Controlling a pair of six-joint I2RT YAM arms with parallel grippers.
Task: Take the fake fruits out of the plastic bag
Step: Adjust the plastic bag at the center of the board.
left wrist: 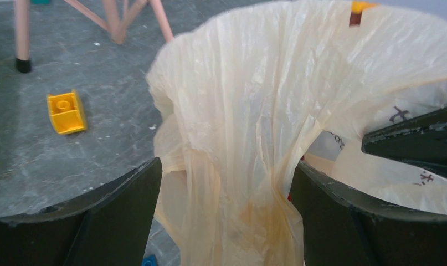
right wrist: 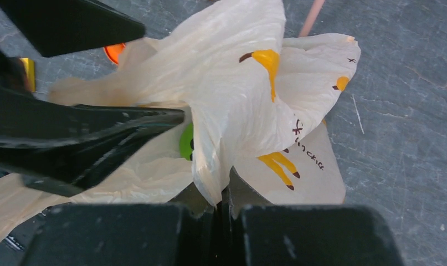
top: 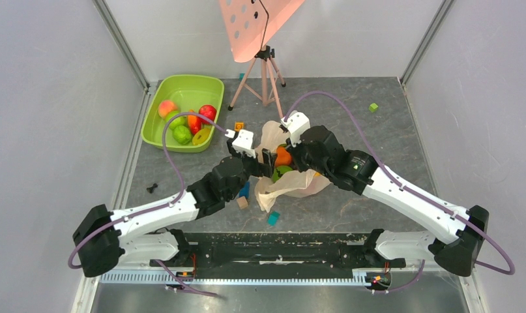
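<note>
The plastic bag (top: 298, 184) lies crumpled at the table's middle, its mouth held up between both arms. An orange fruit (top: 283, 156) and a green fruit (top: 283, 171) show inside it. My right gripper (right wrist: 225, 194) is shut on a fold of the bag's (right wrist: 232, 105) rim; the green fruit (right wrist: 186, 141) sits just behind that fold. My left gripper (left wrist: 226, 172) is open, and a hanging fold of the bag (left wrist: 248, 138) lies between its fingers (left wrist: 116, 210) without being pinched. A peach (top: 167, 107), a red apple (top: 208, 113) and green fruits (top: 182, 134) sit in the lime-green tub (top: 201, 85).
A pink tripod (top: 265, 72) stands behind the bag. Loose blocks lie about: orange (top: 239, 126), green (top: 373, 107), teal (top: 273, 218), tan (top: 242, 202), and yellow (left wrist: 66, 112) in the left wrist view. A small black piece (top: 152, 188) lies at the left.
</note>
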